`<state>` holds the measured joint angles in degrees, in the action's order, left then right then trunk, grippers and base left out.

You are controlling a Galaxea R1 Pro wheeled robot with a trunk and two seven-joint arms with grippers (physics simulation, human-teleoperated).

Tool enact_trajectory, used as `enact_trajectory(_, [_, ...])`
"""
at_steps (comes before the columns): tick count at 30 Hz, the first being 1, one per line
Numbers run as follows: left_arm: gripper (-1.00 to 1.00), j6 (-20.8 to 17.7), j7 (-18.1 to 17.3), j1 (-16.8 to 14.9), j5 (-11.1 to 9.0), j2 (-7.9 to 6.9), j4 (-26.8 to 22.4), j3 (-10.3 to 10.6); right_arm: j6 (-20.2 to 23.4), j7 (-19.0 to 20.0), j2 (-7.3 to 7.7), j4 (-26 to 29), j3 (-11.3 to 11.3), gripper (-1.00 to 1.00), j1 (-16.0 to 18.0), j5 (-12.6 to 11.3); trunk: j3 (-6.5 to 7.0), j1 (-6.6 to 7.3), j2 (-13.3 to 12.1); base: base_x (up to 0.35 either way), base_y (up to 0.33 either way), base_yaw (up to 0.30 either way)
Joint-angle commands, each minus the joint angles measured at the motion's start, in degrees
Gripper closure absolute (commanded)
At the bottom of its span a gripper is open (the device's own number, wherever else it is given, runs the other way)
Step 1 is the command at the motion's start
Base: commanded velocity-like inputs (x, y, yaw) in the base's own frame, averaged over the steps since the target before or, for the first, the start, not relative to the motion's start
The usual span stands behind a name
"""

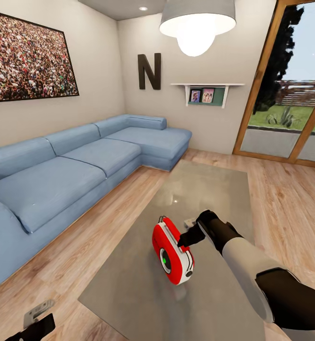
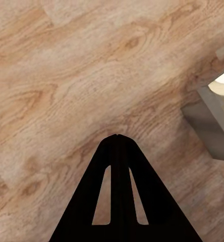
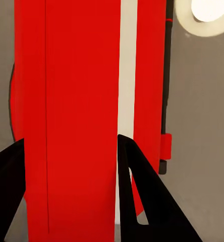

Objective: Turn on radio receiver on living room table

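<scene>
The living room has a blue corner sofa [image 1: 81, 166] along the left and a long glossy counter [image 1: 214, 189] running near to far. The radio receiver [image 1: 172, 253] stands on edge at the counter's near part, long axis near-far, dial facing near-left, handle toward the far end. The right gripper [image 1: 189, 235] has its 2 fingers [image 3: 142, 201] spread around the red body. The left gripper [image 2: 118, 138] is closed over the wood floor [image 2: 66, 75], holding nothing.
</scene>
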<state>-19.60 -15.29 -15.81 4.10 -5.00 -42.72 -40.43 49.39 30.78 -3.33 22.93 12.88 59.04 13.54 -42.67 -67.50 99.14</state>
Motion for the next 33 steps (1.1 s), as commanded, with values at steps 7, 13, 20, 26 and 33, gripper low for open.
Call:
enact_trajectory(7, [1.00, 0.00, 0.00, -0.01, 0.03, -0.01, 0.01, 0.00, 0.00, -0.02, -0.01, -1.22, -0.03, 1.00, -0.06, -0.13, -0.01, -0.01, -0.01, 0.000, 0.000, 0.000])
enact_trajectory(13, [1.00, 1.11, 0.00, -0.01, 0.10, -0.01, 0.20, 0.00, 0.08, -0.02, -0.01, -1.34, 0.03, 1.00, -0.06, -0.16, -0.19, -0.23, 0.39, 0.000, 0.000, 0.000])
enact_trajectory(20, [1.00, 1.57, 0.00, -0.01, 0.12, -0.01, 0.44, 0.00, 0.09, -0.02, -0.01, -1.99, 0.04, 1.00, -0.06, -0.10, -0.91, -1.11, 1.99, 0.000, 0.000, 0.000])
enact_trajectory(26, [1.00, 1.58, 0.00, -0.01, 0.12, -0.01, 0.45, 0.00, 0.04, -0.02, -0.01, -2.02, 0.04, 1.00, -0.06, -0.10, -0.91, -1.11, 1.99, 0.000, 0.000, 0.000])
enact_trajectory(33, [1.00, 1.59, 0.00, -0.01, 0.20, -0.01, 0.45, 0.00, -0.01, -0.10, -0.01, -2.02, 0.04, 1.00, -0.06, -0.09, -0.91, -1.11, 1.99, 0.000, 0.000, 0.000])
